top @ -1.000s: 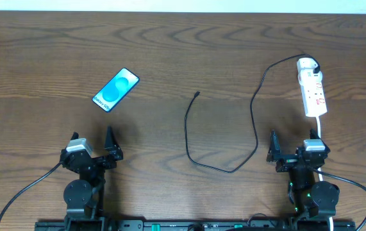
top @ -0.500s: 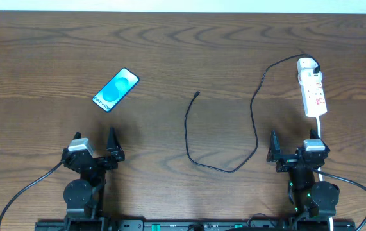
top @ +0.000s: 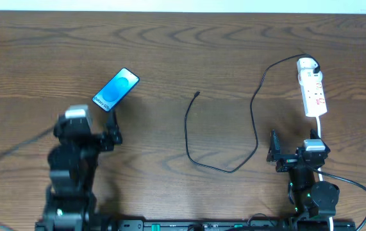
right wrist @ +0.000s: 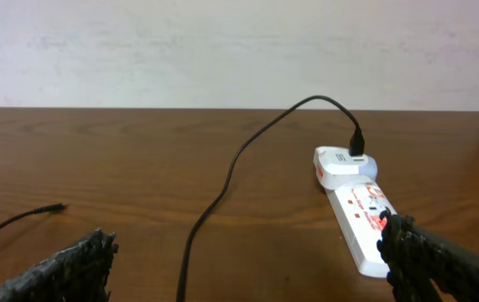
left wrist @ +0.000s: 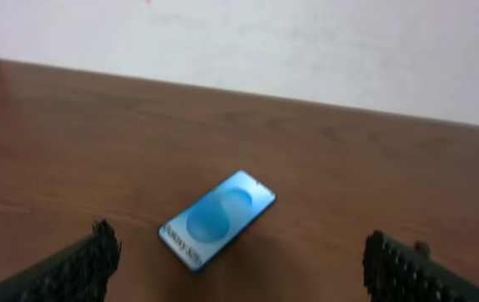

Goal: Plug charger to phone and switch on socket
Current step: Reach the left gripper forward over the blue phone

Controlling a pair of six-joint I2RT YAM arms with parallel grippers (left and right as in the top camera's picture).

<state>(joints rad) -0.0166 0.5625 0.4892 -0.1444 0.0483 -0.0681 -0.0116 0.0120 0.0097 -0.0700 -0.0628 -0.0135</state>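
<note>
The left fingers [top: 113, 128] stand at the lower left of the overhead view, spread wide with nothing between them, close below the phone [top: 115, 90]. The phone lies flat on the wooden desk [top: 183, 38] in the upper left, set on a slant. Its cyan screen faces up, with a darker oval and dark lettering at the lower end. In the slightly blurred left wrist view it sits ahead of the two black fingers, touching neither.

Near the middle lies the charger cable [top: 188, 128], thin and black. Its small plug tip [top: 197, 94] rests loose on the desk, well apart from the phone. From the tip the cable runs down the frame, curves along the bottom, then climbs on the right to a white adapter [top: 307, 64] in the upper right.

The adapter sits in the top end of the power strip [top: 314, 95] — a narrow white bar with red markings, lying nearly upright in the frame. Which way its switches stand cannot be told. A white cord [top: 320, 125] leaves its lower end toward the right arm.

At the lower right the right fingers [top: 273, 149] are spread wide and empty, just below the strip. In the right wrist view the strip lies close to the right-hand finger.
</note>
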